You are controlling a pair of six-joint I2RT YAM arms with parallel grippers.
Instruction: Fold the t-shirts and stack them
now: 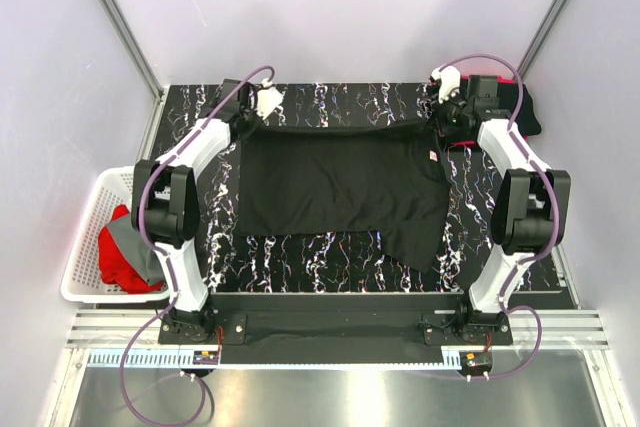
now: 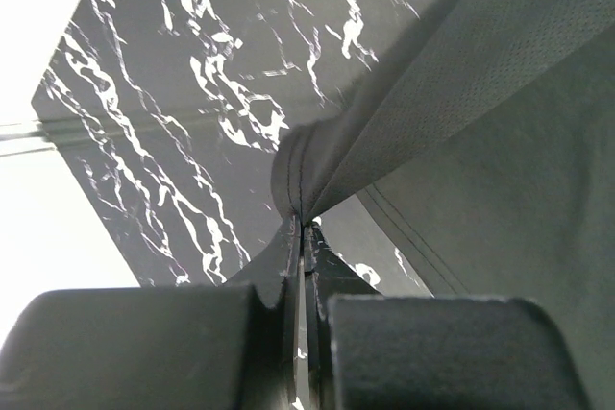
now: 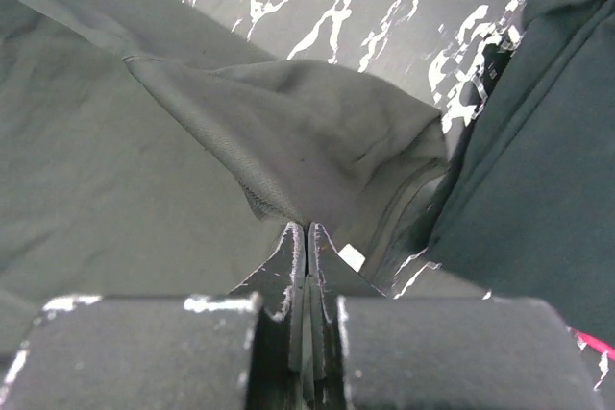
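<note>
L gripper (image 2: pixel 304 228) & R gripper (image 3: pixel 306 228) pinched closed on soft black cloth t-shirt (image 1: pixel 340 187) at far edge of marbled bench (image 1: pixel 330 97); hold taut, move both evenly

Matt black cloth t-shirt (image 1: pixel 340 187) lies on a glossy marble-patterned tabletop (image 1: pixel 330 252) beside a white slatted plastic basket (image 1: pixel 85 237).

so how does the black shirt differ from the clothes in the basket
The black shirt lies spread on the table; the basket clothes sit bunched in a heap. The left gripper and right gripper pinch the black shirt; the basket clothes are untouched. It is black, they are red and grey. Both are soft cloth.
</note>
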